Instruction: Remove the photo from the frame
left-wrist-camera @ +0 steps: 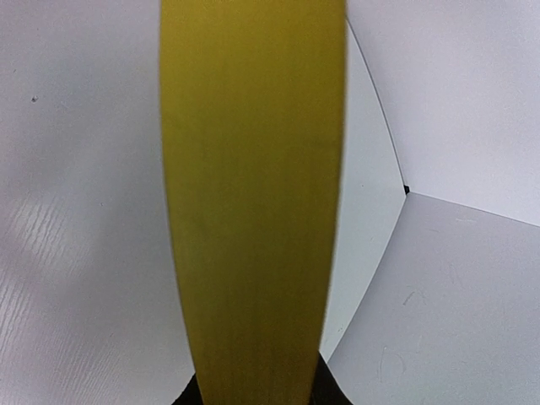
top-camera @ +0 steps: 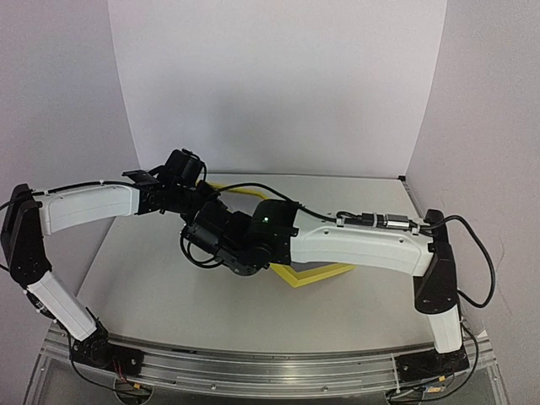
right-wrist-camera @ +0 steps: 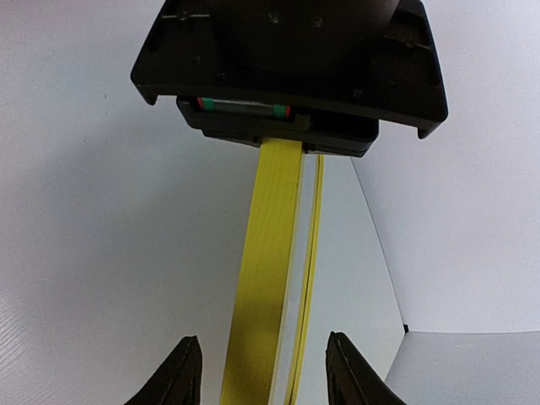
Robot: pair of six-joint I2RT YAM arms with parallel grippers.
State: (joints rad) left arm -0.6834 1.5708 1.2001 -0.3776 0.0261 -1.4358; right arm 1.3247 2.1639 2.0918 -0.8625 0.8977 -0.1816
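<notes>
Yellow fills the middle of the left wrist view, because the frame (left-wrist-camera: 253,211) is right up against that camera. The left claw (right-wrist-camera: 283,139) is clamped on one thin side of the frame and holds it tilted up over the tabletop (top-camera: 169,287). In the top view the frame is in the middle, and one corner pokes out at the lower right, under the right arm. I cannot tell if that corner touches the tabletop. The right claw (right-wrist-camera: 263,342) is apart at the bottom of the right wrist view. It has a finger on each side of the yellow bar but does not touch it. The photo does not show in any view, so I cannot tell if it is in the frame.

The frame looks light, thin and stiff. It is likely smooth, so it may slip or twist when pinched at one spot. A photo would be thin, bendy and easy to crease. I think it is best to take it gently by a bare edge and slide it out flat.
</notes>
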